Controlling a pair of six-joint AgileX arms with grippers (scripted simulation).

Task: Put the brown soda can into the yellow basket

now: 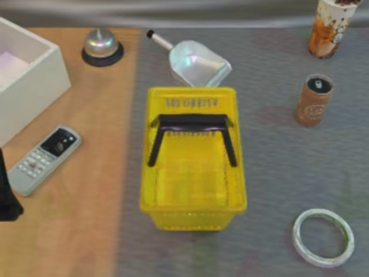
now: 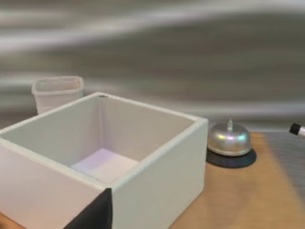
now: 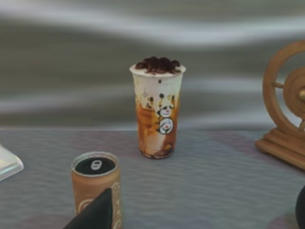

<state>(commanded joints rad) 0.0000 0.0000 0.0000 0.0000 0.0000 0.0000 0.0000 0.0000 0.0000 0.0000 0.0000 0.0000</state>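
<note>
While the brown soda can (image 1: 313,100) stands outside the yellow basket (image 1: 193,216), you should read this entry as a task not yet begun.

Progress: nothing done that you can see; the can is not held, and the reach, grasp, lift, carry and release all appear to remain.

Brown soda can, place: on the grey mat at the table's right side, well apart from the basket, nearer the far edge; the white-and-brown cup (image 1: 329,27) stands just beyond it.

Brown soda can, axis: upright, long axis vertical, dark top with pull tab facing up. The right wrist view shows it close ahead (image 3: 96,188), logo on its side wall.

Yellow basket: centre of the table, open side up, nothing visible inside; black handles (image 1: 192,123) folded across the far half, so you would judge the near half the clearer drop zone.

Left arm: parked at the table's left edge, only a dark part showing (image 1: 8,196); you cannot tell how its jaws stand.

Right arm: not seen from above; its wrist camera faces the can, a dark finger tip (image 3: 97,212) in front. Jaw state cannot be told.

Other items: white box (image 1: 26,75), bell (image 1: 102,45), remote (image 1: 44,158), scoop (image 1: 196,62), tape ring (image 1: 323,237).
</note>
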